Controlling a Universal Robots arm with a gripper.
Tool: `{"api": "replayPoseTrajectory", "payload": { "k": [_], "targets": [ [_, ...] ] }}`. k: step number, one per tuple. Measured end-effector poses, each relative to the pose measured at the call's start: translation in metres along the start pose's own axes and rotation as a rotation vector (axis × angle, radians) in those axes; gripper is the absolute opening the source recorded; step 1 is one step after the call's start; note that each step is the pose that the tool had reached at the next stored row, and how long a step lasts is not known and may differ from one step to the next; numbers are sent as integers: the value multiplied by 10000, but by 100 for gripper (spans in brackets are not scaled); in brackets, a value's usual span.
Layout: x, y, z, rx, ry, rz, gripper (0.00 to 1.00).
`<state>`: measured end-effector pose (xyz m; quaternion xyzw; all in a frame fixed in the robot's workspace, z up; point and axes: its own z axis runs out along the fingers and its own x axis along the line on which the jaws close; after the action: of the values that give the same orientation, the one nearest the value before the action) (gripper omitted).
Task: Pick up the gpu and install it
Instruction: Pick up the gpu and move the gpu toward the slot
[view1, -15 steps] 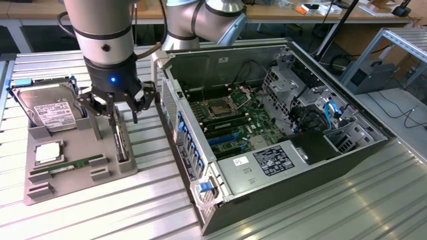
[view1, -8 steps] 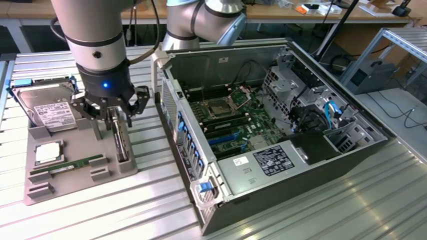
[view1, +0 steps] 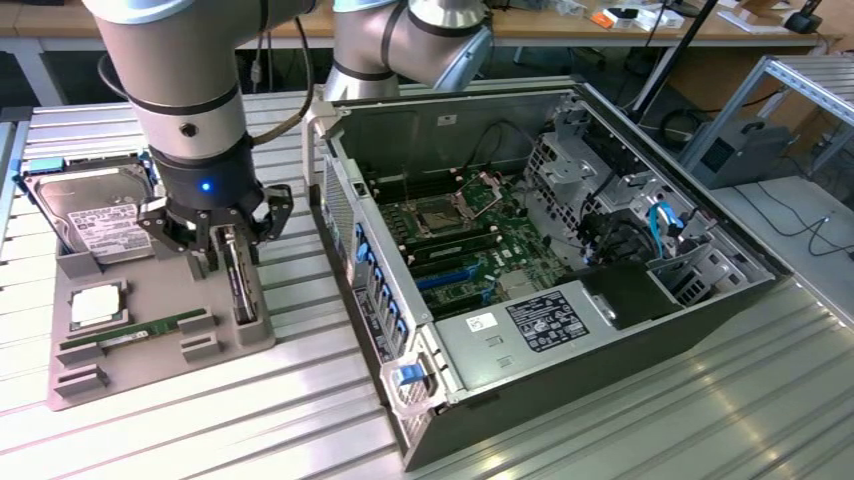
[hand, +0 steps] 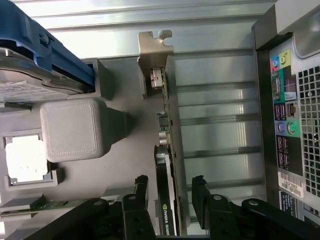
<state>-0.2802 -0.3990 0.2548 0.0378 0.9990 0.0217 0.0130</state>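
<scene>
The gpu (view1: 242, 288) (hand: 168, 145) stands on edge in a slot of the grey tray (view1: 160, 352), on the side nearest the computer case (view1: 561, 300). The hand (view1: 227, 262) (hand: 170, 184) hangs over it, released, with a finger on either side and gaps showing.

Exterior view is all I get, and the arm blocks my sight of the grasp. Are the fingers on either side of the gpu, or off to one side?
Observer: The wrist view shows the gpu standing on edge between the two fingers, one on each side.
Operator: Are they touching it?
Observer: No, a gap shows on both sides of the card; the gripper is open.
Operator: Where is the bracket?
Observer: The tan end bracket is at the card's far end from the fingers, by the edge of the grey tray.
</scene>
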Motion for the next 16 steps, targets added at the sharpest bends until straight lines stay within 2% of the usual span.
{"api": "replayPoseTrajectory", "payload": {
  "k": [2,5,12,16],
  "targets": [
    [3,18,30,3,1,2,48],
    [12,126,76,13,-1,2,48],
    [17,130,136,15,-1,1,48],
    [17,130,137,16,-1,2,48]
  ]
}}
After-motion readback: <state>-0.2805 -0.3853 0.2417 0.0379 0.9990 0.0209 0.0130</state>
